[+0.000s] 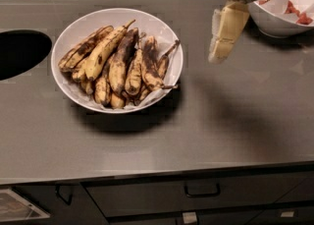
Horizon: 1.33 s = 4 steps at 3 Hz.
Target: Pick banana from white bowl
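Camera view: my tool (218, 56) over grey counter (196, 135), right of wide white bowl (93, 18).
Long yellow brown-blotched banana (104, 48) lies in bowl; tool's grip is open and empty.

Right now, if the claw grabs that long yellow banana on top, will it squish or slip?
Probably soft: the banana has brown-black blotches, so a hard squeeze may mush it. It lies on top of the other bananas in the white bowl, so it should lift freely, though its curve could let it swivel. The claw hangs right of the bowl.
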Each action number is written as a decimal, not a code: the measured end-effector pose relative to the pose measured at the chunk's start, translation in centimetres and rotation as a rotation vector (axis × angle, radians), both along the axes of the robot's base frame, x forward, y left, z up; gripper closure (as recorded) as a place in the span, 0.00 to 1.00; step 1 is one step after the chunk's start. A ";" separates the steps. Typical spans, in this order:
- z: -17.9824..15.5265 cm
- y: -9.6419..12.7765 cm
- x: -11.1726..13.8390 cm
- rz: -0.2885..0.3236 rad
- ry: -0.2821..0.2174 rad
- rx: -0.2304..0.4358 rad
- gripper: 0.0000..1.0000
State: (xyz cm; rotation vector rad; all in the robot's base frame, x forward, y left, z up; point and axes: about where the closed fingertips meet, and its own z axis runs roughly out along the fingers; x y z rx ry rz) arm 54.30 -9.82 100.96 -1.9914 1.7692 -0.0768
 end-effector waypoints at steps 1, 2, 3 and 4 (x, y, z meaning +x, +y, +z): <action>0.3 0.7 0.4 0.012 -0.011 -0.002 0.00; 0.3 2.7 2.3 0.070 -0.014 -0.033 0.00; 0.9 6.7 5.1 0.171 -0.035 -0.043 0.00; 0.9 6.7 5.1 0.172 -0.035 -0.043 0.00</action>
